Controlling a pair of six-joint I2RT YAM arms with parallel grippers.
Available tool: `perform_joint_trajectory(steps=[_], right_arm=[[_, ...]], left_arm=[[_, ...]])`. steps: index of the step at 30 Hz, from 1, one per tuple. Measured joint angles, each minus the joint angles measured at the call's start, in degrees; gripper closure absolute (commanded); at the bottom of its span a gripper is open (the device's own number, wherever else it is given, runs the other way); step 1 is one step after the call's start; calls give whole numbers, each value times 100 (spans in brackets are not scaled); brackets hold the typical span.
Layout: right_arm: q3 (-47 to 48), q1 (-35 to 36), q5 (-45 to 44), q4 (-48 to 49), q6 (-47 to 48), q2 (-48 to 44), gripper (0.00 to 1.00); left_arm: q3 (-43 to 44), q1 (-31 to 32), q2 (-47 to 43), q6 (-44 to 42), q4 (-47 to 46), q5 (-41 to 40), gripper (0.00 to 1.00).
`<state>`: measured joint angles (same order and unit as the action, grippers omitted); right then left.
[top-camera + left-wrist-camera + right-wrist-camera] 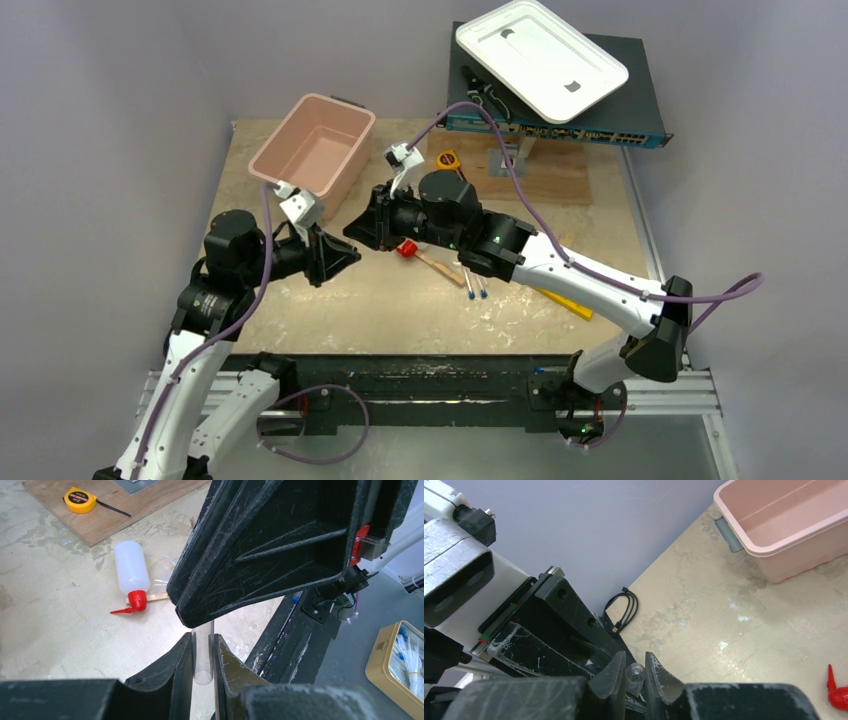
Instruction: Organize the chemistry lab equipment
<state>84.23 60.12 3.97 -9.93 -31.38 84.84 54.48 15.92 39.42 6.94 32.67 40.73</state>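
Observation:
A clear tube point(203, 660) is held between both grippers above the table's middle left. My left gripper point(356, 257) is shut on its open end, seen in the left wrist view point(203, 641). My right gripper point(347, 232) meets it tip to tip and is shut on the tube's rounded end point(635, 673), seen in the right wrist view point(635, 661). The squeeze bottle point(131, 570) with the red nozzle point(407, 248) lies under the right arm. A wooden stick point(440, 268) and two blue-tipped tubes point(476, 291) lie beside it. The yellow rack point(566, 304) is mostly hidden by the right arm.
A pink bin point(312, 145) stands at the back left. A yellow tape measure point(449, 160) lies by a wooden board point(550, 175). A white tray point(540, 58) rests on a black box point(600, 125) at the back right. A yellow tin point(400, 665) sits beyond the table edge.

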Motion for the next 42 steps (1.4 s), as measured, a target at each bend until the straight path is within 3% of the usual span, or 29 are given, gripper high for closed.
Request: perform_joint_trajectory(steps=[2,5,7,9,12,19,24,28,34,42], right_arm=[[31,20,-20,-4,-31,17,100],[31,26,-59,-15,-55,13,100],[28,37,-232,-96,-48,-11,100],[-50,28,-540,-304,-68,-103,100],[-457,20,-1187,-662,-173,-444,100],[-1873,-94,-2973,-2177,-1207,-1766,100],[-2809,-245,-4004,-3762,-2570,-3032,100],[-2909,-245,-4734,-5191,-3926,-3694,100],[-2846,-337,-5571,-6356,-4948,-3670,100],[-2804,-879,-6522,-6592,-5431,-3104,100]], left_arm=[[0,0,7,-4,0,-31,98],[0,0,-13,-13,2,-55,53],[0,0,-4,-22,7,-79,44],[0,0,24,-26,48,-116,23],[7,0,61,-55,173,-188,10],[74,-15,302,-160,459,-302,7],[109,-48,485,-203,520,-304,7],[122,-55,535,-205,546,-302,6],[249,-98,675,-205,616,-289,5],[391,-240,839,-319,828,-260,5]])
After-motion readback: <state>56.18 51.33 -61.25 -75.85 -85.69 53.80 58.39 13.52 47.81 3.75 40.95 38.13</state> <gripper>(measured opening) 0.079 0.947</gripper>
